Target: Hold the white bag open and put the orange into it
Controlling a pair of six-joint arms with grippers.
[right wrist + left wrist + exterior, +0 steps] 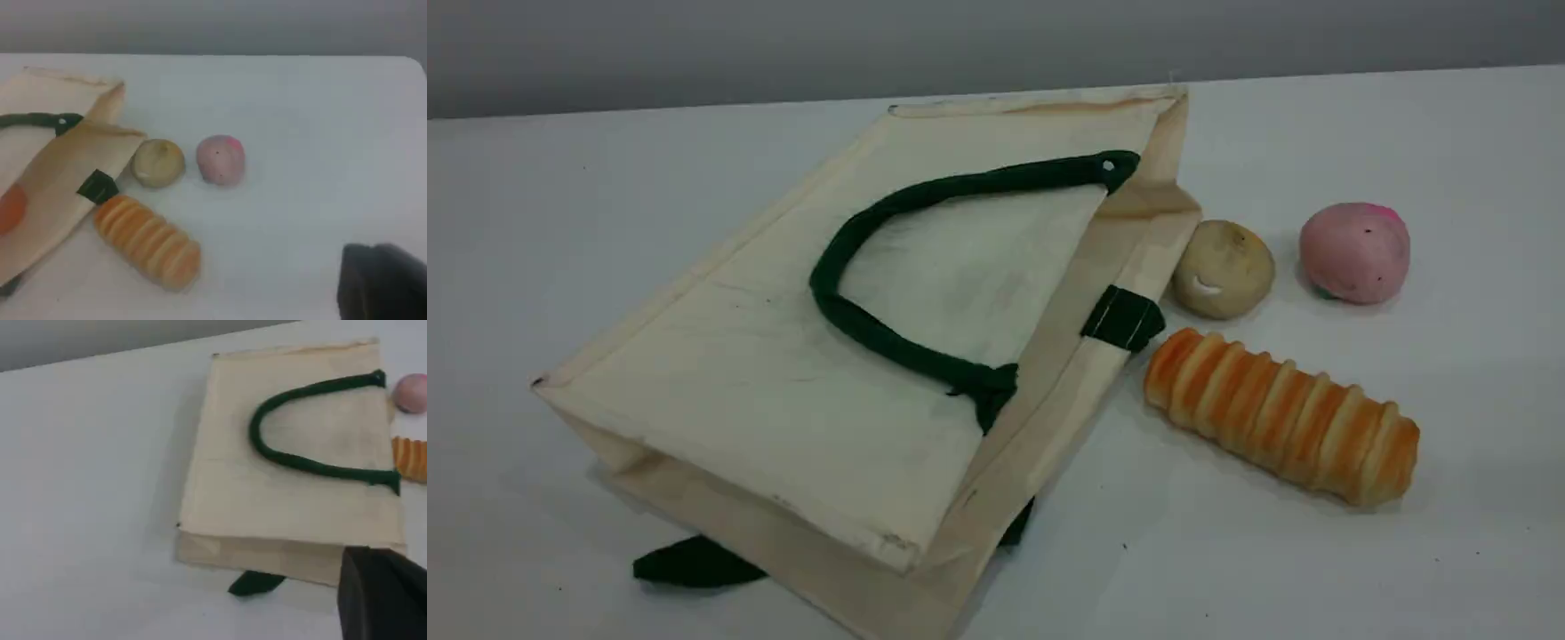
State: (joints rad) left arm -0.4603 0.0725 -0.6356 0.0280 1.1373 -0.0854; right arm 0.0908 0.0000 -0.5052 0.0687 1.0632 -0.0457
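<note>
We're seeing the white bag [783,400] as matt cream canvas cloth, faintly smudged, its handle [849,313] looking like dark green twisted rope. Bread loaf [1280,418] is showing a soft sheen; table [1405,578] is looking smooth, matt white.

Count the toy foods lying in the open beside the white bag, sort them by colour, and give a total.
Beige ball: 1
Pink ball: 1
Orange-striped bread loaf: 1
Total: 3
</note>
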